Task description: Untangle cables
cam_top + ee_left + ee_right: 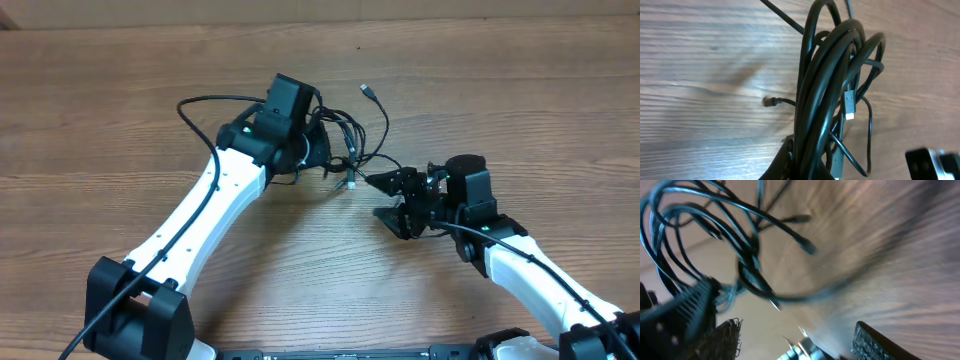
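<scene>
Cables [824, 80], thin black plug-tipped cords in a tangled bundle, clenched by the black left gripper [322, 152]. Just beside that left gripper, black right gripper [388, 198] released, jaws spread.

Cables [352, 138] left of right hand [388, 198]

No text, label, brand mark, number or sign can be read anywhere, neither on the cables [820, 75] nor on the wooden table [100, 100]. The right wrist view is blurred, so any fine print there cannot be made out.
</scene>
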You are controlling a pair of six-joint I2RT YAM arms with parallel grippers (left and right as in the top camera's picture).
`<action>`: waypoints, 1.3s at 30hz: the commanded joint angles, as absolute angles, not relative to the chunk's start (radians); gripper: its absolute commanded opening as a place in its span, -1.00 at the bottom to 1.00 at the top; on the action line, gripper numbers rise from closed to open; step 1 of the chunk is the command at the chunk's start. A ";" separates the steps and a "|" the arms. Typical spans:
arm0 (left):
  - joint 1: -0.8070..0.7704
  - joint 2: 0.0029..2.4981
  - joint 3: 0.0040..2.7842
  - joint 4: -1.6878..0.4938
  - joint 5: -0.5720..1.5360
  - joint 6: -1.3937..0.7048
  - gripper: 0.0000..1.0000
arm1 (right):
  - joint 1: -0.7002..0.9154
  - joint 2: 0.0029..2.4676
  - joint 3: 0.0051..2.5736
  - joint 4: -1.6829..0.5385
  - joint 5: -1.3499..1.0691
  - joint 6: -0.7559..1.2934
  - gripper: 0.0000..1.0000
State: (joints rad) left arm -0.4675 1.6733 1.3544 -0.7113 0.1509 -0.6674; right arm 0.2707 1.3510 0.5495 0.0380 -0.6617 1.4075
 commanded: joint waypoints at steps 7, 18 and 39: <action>-0.533 1.650 1.362 -0.727 0.165 -0.652 -0.91 | 0.285 1.345 0.556 0.059 -0.445 1.552 -0.23; -0.537 1.654 1.362 -0.731 0.084 -0.484 -0.91 | 0.277 1.345 0.556 0.035 -0.477 1.383 -0.92; -0.538 1.700 1.362 -0.725 0.056 -0.518 -0.91 | 0.378 1.345 0.556 0.110 -0.566 1.567 0.42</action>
